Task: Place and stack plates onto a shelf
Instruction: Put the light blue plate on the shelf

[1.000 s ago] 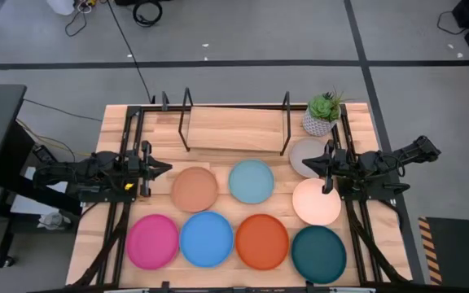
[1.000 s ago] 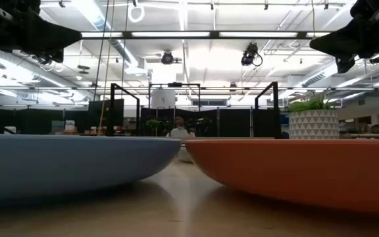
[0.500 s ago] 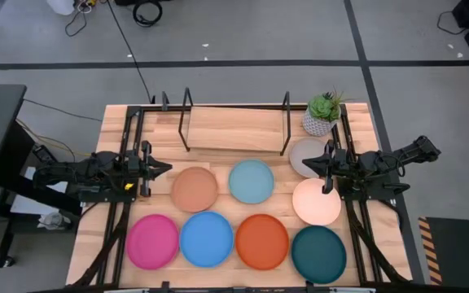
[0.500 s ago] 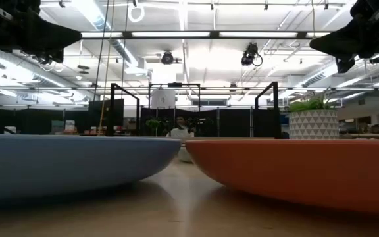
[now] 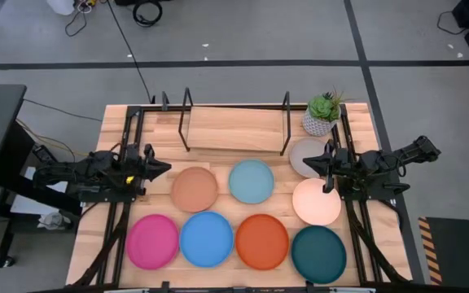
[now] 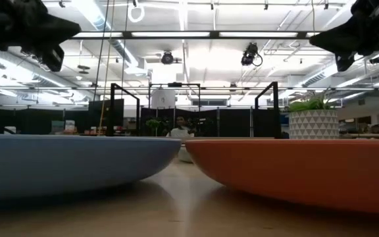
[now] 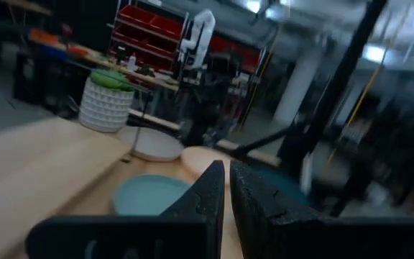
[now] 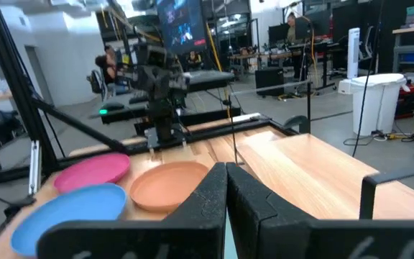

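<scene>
Eight plates lie flat on the slatted tabletop: tan, light blue, grey and cream-pink in the far row, magenta, blue, orange and dark teal in the near row. The shelf stands at the far edge with nothing on its board. My left gripper is shut and empty, left of the tan plate. My right gripper is shut and empty, over the grey plate's near right part, above the table.
A potted plant in a white pot stands at the far right beside the shelf. Black arm frames run along both table sides. The shelf's black rods rise at its ends. A person sits in the room far behind the table.
My left gripper has turned at the wrist and risen slightly beside the tan plate, still shut. My right arm and all the plates stay where they were.
</scene>
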